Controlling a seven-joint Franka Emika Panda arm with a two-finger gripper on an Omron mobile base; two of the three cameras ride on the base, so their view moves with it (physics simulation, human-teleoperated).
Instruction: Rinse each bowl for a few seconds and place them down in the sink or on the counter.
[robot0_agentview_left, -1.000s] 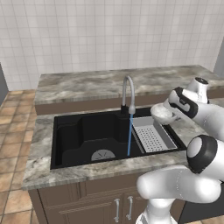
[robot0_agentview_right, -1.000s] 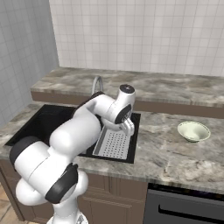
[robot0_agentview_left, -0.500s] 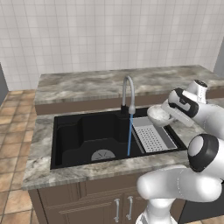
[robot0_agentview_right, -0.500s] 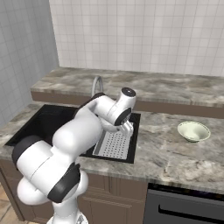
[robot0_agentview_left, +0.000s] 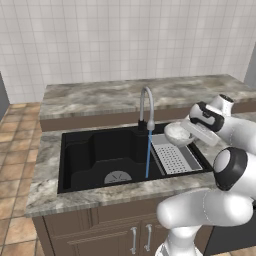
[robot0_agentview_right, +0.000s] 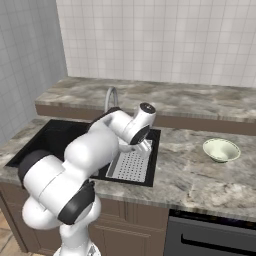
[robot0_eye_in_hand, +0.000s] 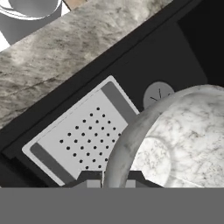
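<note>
My gripper (robot0_agentview_left: 190, 131) is shut on the rim of the plain whitish-grey bowl (robot0_agentview_left: 177, 133), which hangs tilted above the grey perforated tray (robot0_agentview_left: 173, 158) at the right end of the black sink (robot0_agentview_left: 95, 150). In the hand view the bowl (robot0_eye_in_hand: 175, 140) looms large, its rim pinched between my fingertips (robot0_eye_in_hand: 94, 180). A blue water stream (robot0_agentview_left: 148, 155) falls from the curved faucet (robot0_agentview_left: 146, 102), just left of the bowl and apart from it. The cream bowl with a green inside (robot0_agentview_right: 221, 149) sits upright on the counter (robot0_agentview_right: 200, 175), far to the right.
The round grey drain (robot0_agentview_left: 118, 177) lies on the sink floor, left of the stream. The tray (robot0_eye_in_hand: 83, 135) is directly under the held bowl. A raised marbled ledge (robot0_agentview_left: 140, 92) and a tiled wall run behind the sink. Wooden cabinets stand below the counter.
The arm has carried the whitish-grey bowl leftward over the tray, closer to the running water. The grip is unchanged and the cream bowl has not moved.
</note>
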